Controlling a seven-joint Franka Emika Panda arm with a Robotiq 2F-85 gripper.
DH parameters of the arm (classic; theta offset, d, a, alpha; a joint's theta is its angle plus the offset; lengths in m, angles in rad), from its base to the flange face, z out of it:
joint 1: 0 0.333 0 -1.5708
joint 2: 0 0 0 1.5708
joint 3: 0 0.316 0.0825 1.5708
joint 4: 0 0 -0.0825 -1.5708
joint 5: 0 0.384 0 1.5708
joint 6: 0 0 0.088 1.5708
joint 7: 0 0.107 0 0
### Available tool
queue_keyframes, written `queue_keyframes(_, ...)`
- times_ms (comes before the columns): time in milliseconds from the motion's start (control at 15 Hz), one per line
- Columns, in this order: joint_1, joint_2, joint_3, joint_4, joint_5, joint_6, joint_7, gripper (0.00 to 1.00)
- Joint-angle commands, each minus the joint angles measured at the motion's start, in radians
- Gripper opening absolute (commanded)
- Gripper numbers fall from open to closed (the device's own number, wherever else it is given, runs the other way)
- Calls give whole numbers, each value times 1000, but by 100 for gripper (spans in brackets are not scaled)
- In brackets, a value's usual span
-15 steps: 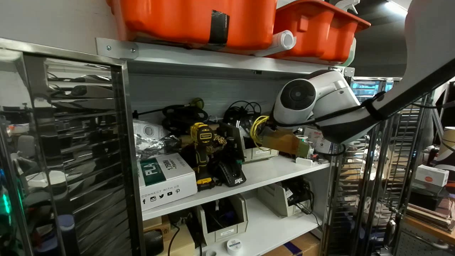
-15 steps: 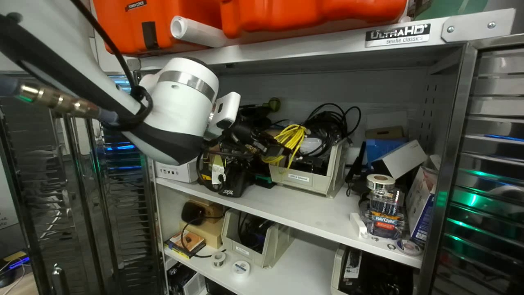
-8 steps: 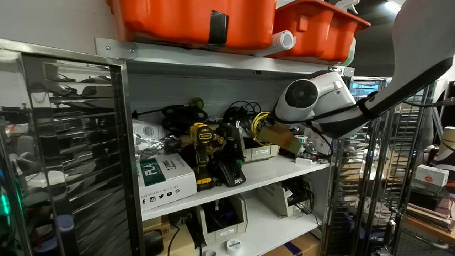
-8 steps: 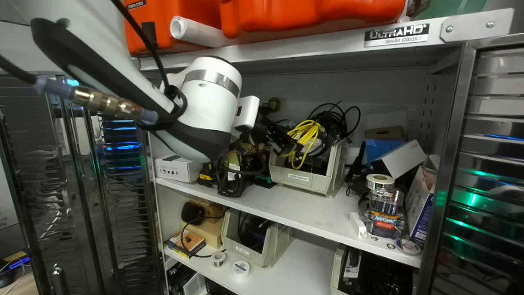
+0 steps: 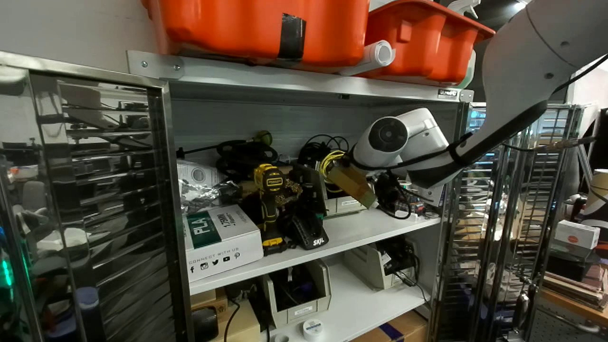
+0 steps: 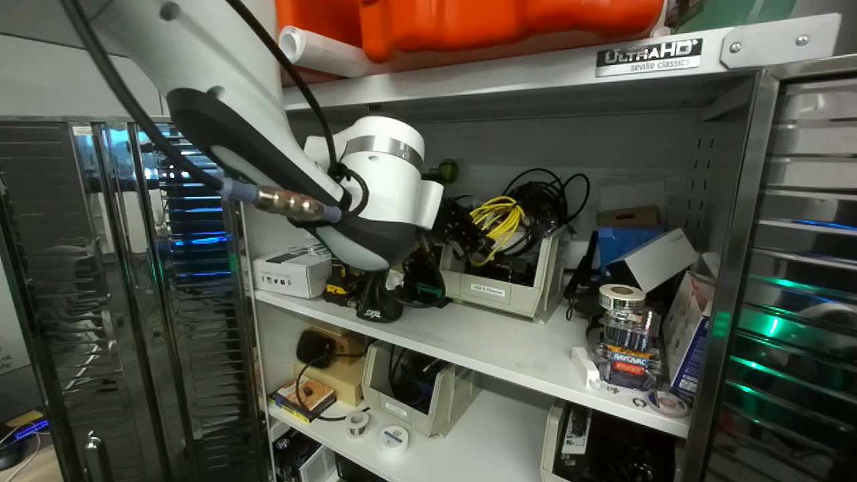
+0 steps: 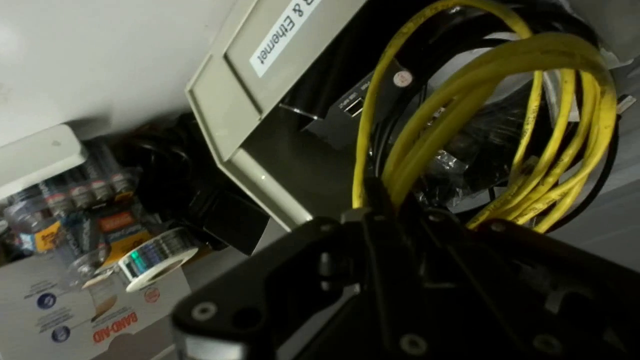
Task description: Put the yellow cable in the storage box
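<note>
Past second. In an exterior view: arm (image 6: 387,187) now right of and lower than before; gripper (image 6: 483,242) and cable (image 6: 499,217) displaced right with it; an orange tub (image 6: 315,12) more masked; white box (image 6: 291,277) more exposed. In an exterior view: coils (image 5: 324,166) displaced left, arm likewise.

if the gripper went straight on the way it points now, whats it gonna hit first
Beyond the yellow cable it grips, the gripper would probably first meet the inside of the USB & Ethernet bin, perhaps its wall or the black USB device; depth is unclear.
</note>
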Motion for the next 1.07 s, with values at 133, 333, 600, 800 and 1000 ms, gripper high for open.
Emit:
queue_keyframes(133, -8, 129, 7, 179, -42, 53, 87, 4)
queue_keyframes(333, -3, 147, 3, 206, -54, 38, 79, 3)
queue_keyframes(600, 6, 161, -2, 212, -68, 12, 29, 3)
queue_keyframes(800, 10, 155, 1, 187, -46, 16, -64, 32)
queue_keyframes(1000, 18, 139, -2, 168, -54, 0, -127, 46)
